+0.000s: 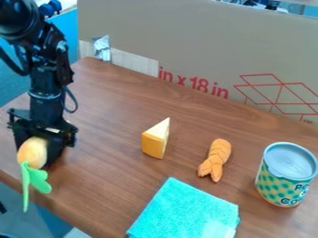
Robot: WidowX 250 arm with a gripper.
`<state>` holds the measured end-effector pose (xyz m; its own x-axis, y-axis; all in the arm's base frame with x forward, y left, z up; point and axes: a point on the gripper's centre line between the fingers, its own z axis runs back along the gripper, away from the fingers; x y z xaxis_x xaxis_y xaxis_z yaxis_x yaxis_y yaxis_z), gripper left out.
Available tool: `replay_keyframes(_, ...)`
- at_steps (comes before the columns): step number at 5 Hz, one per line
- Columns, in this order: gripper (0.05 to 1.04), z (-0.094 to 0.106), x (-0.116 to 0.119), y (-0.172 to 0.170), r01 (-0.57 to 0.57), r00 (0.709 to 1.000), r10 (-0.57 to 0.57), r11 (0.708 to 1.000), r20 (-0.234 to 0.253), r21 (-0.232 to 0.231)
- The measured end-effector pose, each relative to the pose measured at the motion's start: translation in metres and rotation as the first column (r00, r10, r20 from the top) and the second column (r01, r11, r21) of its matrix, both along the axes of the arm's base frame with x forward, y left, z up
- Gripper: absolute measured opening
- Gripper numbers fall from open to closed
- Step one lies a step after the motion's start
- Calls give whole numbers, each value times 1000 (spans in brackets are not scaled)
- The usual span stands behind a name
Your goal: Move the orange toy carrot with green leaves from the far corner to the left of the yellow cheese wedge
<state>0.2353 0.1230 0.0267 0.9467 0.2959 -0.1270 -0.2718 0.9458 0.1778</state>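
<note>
The tool (40, 149) hangs low at the L side of the view, over the brown tabletop (105, 181) near its front L edge, w/ the black arm (44, 74) coming in from the upper L. It's holding the carrot (32, 152) (a toy one, by the look of it), fingers on either side of the pale, yellowish root. The carrot's green leaves hang down below, in front of the tabletop's edge; one is long & thin, the other wider w/ a wavy outline.

Well apart from the tool, near the middle, is the cheese (155, 139), a wedge w/ an orange-yellow side, a paler face & its tip up. To its R, approx. same row but a bit closer to the camera, lies an orange toy (215, 159) w/ a ridged body & a forked end. Farther R is the can (286, 174), upright, w/ a pale top & a green dotted label. The cloth (180, 211), turquoise, lies flat at the front, below the cheese & orange toy. Behind the tabletop stands a cardboard sheet (186, 42) w/ red print & a bit of foil (102, 48) near its L end
</note>
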Motion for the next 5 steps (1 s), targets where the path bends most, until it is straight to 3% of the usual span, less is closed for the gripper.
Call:
replay_keyframes(1, 1006, 3, 10, -2, -32, 996, 39, 996, 81, -79)
replay_keyframes(2, 1003, 32, 35, -1, -9, 969, 40, 992, 243, -127)
replay_keyframes(3, 1002, 50, 44, -15, 52, 954, 3, 983, 300, -174)
replay_keyframes(4, 1002, 65, 59, -44, 144, 947, -101, 982, 305, -122)
replay_keyframes(5, 1002, 71, 72, -79, 259, 925, -216, 961, 311, -102)
